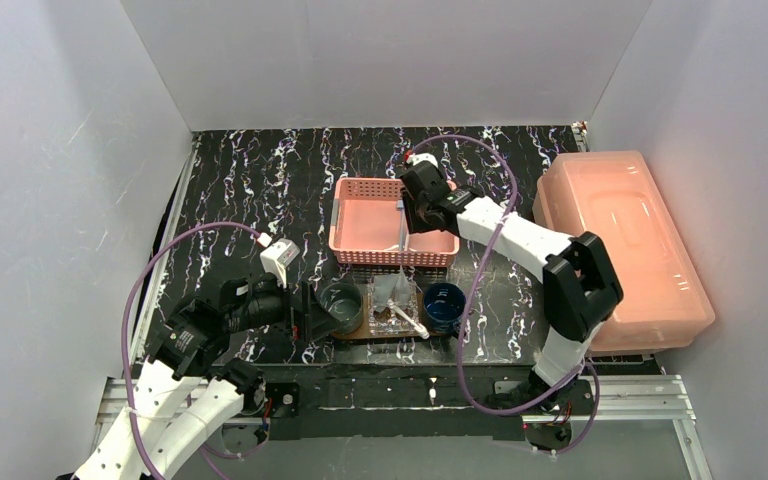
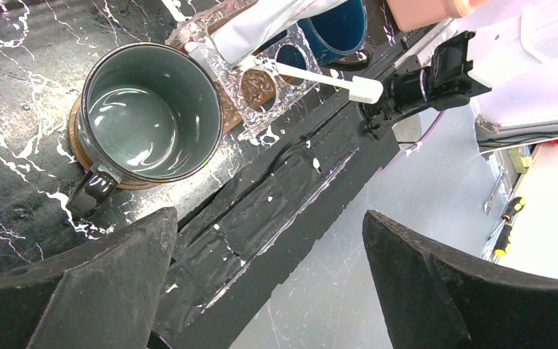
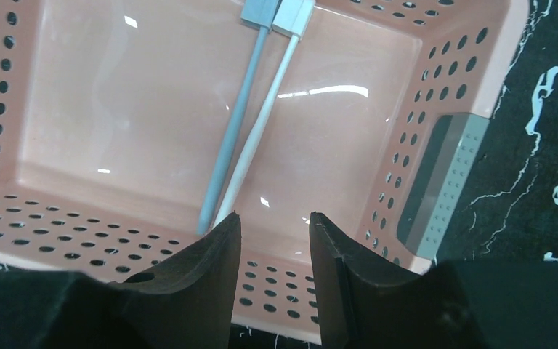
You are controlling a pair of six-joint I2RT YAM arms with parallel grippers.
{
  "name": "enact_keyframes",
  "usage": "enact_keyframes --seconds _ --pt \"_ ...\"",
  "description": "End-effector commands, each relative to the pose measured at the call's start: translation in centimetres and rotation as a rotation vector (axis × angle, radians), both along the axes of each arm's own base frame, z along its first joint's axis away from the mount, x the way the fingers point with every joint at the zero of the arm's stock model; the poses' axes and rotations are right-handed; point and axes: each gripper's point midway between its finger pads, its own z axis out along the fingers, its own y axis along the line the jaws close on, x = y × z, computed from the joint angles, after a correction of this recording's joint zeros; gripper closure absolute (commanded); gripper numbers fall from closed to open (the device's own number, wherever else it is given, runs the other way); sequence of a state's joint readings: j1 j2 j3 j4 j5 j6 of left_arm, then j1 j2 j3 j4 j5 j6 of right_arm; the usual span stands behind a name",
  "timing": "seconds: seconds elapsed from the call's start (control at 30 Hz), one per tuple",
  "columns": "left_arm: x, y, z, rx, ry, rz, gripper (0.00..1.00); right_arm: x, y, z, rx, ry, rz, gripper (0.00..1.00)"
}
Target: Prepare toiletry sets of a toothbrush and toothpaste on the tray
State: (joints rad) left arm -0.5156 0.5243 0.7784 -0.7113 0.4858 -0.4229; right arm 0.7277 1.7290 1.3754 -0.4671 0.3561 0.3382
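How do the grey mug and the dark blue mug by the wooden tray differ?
The grey mug stands at the dark brown wooden tray's left end, the dark blue mug at its right. The grey mug is nearer the open left gripper than the blue mug. Both stand upright and look empty.

Top cam high at near edge, looks down on table [image 1: 260, 180]; L wrist close over grey mug [image 2: 152, 109], R over pink basket [image 3: 436, 94], both in top
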Motion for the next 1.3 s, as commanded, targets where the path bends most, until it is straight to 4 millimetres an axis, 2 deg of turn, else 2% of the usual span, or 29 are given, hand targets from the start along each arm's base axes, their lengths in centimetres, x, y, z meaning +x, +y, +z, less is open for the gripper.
enact_keyframes --seconds 0.0,0.4,0.63,1.0,1.13,1.27 --pt "-0.1 -0.1 -0.3 0.005 0.001 -0.012 0.01 2.4 1.5 1.0 0.049 -0.044 -0.007 0.52" --pt "-0.2 -0.1 -0.2 0.002 -0.001 -0.015 0.01 4.1 2.2 -2.4 0.017 0.004 -0.034 0.52" --pt "-0.2 -0.1 -0.1 -0.002 -0.005 -0.019 0.01 5.8 2.3 -5.8 0.023 0.046 -0.085 0.53" --pt "-0.2 -0.1 -0.2 0.002 0.000 -0.017 0.01 5.4 2.0 -10.6 -0.019 0.139 -0.066 0.57" --pt "-0.1 -0.1 -0.2 0.003 0.002 -0.017 0.01 5.0 1.8 -11.7 -0.036 0.169 -0.056 0.65" --pt "-0.1 -0.1 -0.2 0.003 0.002 -0.017 0.01 4.8 1.8 -11.8 -0.032 0.177 -0.049 0.81"
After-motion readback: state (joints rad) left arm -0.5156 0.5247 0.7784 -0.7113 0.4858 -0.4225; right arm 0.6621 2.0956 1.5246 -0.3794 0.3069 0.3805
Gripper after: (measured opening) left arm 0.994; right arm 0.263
